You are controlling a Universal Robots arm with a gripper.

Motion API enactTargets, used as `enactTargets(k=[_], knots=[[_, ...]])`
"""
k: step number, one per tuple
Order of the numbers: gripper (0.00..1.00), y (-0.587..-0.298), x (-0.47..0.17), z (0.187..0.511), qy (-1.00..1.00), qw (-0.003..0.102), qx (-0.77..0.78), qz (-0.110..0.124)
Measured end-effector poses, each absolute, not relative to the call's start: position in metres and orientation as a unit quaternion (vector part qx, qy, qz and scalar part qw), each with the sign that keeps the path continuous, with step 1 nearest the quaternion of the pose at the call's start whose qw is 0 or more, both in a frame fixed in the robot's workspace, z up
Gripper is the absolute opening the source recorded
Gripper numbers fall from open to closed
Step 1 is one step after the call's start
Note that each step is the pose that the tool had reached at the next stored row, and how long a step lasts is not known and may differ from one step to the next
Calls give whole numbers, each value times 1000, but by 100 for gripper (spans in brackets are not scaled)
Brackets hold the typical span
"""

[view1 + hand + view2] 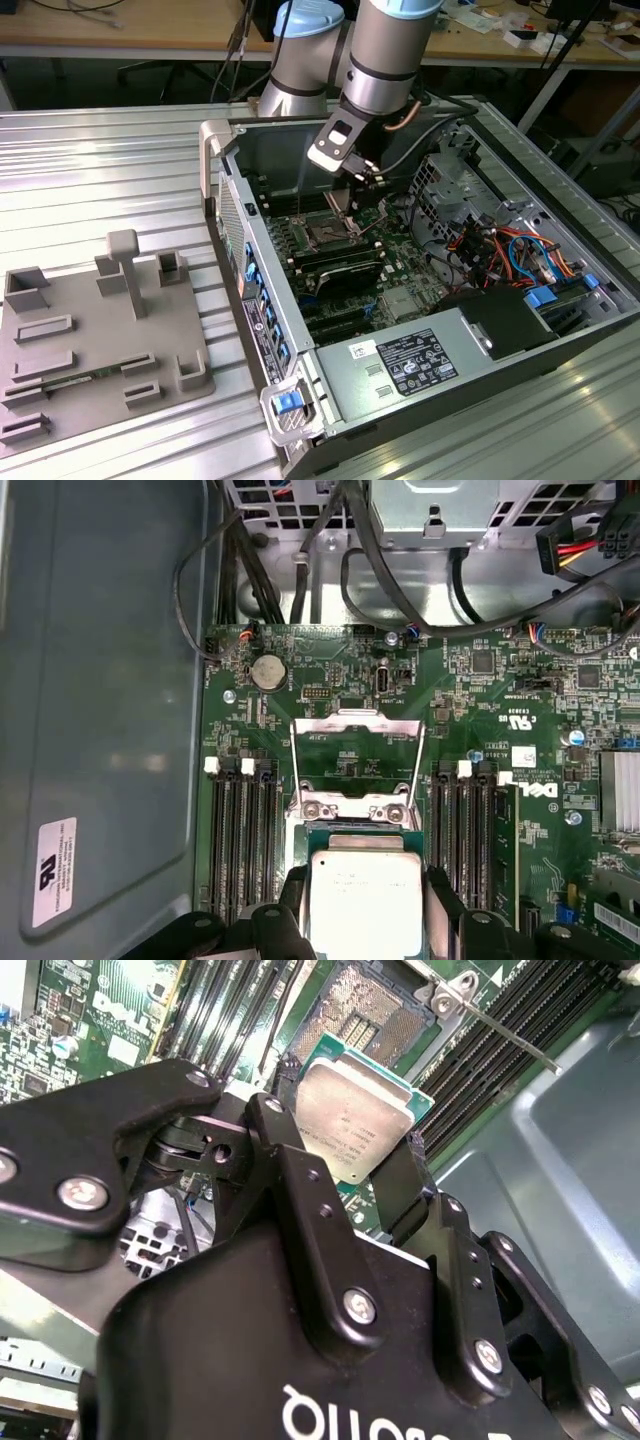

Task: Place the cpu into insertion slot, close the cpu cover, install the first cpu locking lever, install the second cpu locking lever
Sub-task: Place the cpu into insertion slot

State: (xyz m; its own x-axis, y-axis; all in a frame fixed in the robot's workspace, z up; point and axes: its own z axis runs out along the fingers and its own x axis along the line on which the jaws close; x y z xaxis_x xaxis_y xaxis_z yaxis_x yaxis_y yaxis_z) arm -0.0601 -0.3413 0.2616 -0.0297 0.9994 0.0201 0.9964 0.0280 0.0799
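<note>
Your end effector [343,1140] is clamped on the cpu [355,1110] by two opposite edges, just above the open socket [372,1015]. The cpu cover [355,765] stands raised. The chip is probably light, stiff and fragile underneath, so hold the edges only.

The silver-and-pale-blue jointed robot arm [385,45] hangs in from 12 o'clock in the exterior view, wrist angled down toward 6. Its black metal two-finger gripper [345,1135] (screwed linkages visible in both wrist views) pinches the flat silvery square cpu [362,905] by opposite edges.
</note>
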Motion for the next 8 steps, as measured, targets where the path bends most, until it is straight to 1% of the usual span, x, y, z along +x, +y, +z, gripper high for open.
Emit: enactTargets(k=[8], knots=[[55, -341, -60, 260, 717, 21, 696, 36]])
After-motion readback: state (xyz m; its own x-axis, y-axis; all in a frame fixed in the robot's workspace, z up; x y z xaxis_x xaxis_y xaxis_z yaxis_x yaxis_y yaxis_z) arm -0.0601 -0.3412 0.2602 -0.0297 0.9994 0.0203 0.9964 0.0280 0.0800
